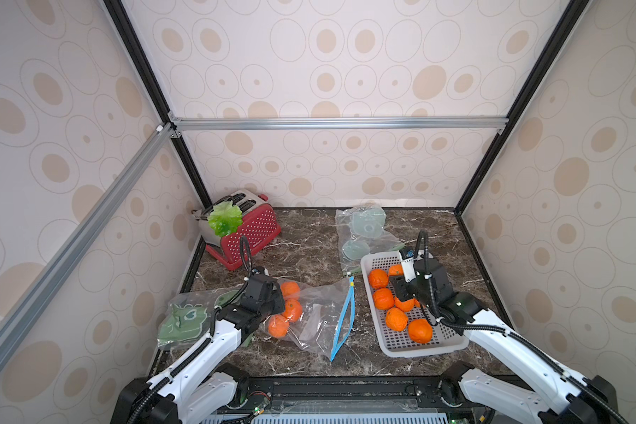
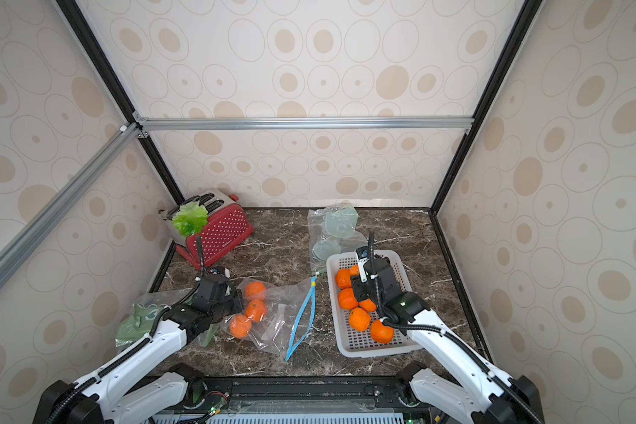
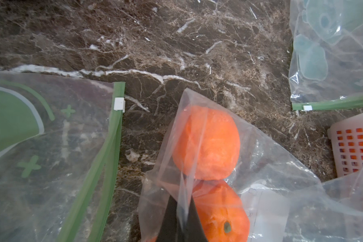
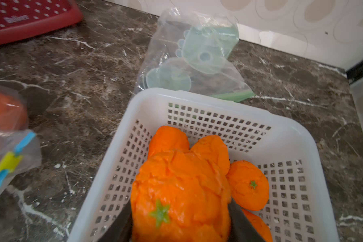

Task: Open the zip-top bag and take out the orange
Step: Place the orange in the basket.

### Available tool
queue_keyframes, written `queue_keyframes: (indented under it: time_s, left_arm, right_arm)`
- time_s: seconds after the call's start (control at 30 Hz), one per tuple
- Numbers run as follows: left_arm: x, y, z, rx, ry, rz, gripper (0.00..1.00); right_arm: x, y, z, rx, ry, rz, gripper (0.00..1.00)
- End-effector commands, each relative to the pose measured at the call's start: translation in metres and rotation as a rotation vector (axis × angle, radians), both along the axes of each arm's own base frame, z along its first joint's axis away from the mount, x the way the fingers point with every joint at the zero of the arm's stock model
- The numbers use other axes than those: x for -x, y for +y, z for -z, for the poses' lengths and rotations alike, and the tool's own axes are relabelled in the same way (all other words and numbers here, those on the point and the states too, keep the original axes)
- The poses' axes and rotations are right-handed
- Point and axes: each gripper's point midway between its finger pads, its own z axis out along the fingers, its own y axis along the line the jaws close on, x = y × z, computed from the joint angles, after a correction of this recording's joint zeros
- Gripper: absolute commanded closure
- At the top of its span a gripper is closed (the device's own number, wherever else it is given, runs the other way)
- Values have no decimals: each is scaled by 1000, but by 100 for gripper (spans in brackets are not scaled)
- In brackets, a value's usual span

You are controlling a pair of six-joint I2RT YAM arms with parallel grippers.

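step: we have one orange [image 4: 176, 184] out, over the right basket [image 4: 218, 98] | right gripper [image 4: 180, 218] clamps it | left gripper [image 3: 182, 222] pinches the zip-top bag [image 1: 324, 315], near centre | next: we spread the jaws low

Bare tabletop [image 1: 309, 249] lies open between toaster [image 1: 254, 231] and basket [image 1: 425, 351]; zip-top bag [image 1: 324, 315] and green bag [image 1: 186, 319] crowd the front.

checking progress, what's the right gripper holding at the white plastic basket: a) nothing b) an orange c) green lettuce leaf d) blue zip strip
b, the right gripper is shut on a crinkled round orange at the white perforated plastic basket
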Motion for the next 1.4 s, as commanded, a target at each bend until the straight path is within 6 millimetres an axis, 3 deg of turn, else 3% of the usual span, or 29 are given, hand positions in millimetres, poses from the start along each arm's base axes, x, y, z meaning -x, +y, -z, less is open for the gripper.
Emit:
queue_keyframes:
  time_s: [0.0, 0.3, 0.4, 0.6, 0.8, 0.93, 1.07, 1.17, 1.27, 1.37]
  left_arm:
    - [-10, 0, -21, 4, -50, -1, 100]
    - [-10, -1, -20, 2, -48, 2, 100]
    - [-10, -1, -20, 3, -46, 3, 100]
    - [-11, -3, -19, 10, -46, 8, 100]
    - [-10, -3, -18, 9, -41, 13, 100]
    - [-10, -4, -18, 12, -42, 15, 100]
    - [-11, -4, -18, 14, -41, 15, 100]
    - [-12, -5, -17, 13, -38, 16, 100]
    - [-11, -1, -12, -2, -33, 3, 100]
    - [-12, -3, -9, 1, -25, 11, 100]
  right_arm:
    - [-19, -24, 3, -35, 37, 157, 50]
    - [-59, -70, 33, -82, 70, 361, 47]
    - [-68, -78, 36, -64, 61, 404, 42]
    - [-87, -78, 43, -49, 72, 413, 32]
    - [-87, -81, 53, -34, 97, 431, 23]
    - [-76, -74, 30, -73, 83, 391, 23]
    - [-53, -47, -13, -219, 3, 255, 35]
    - [-26, 0, -34, -377, -23, 16, 47]
    - [16, 48, -37, -434, 81, -221, 56]
    - [56, 88, -29, -343, 110, -436, 61]
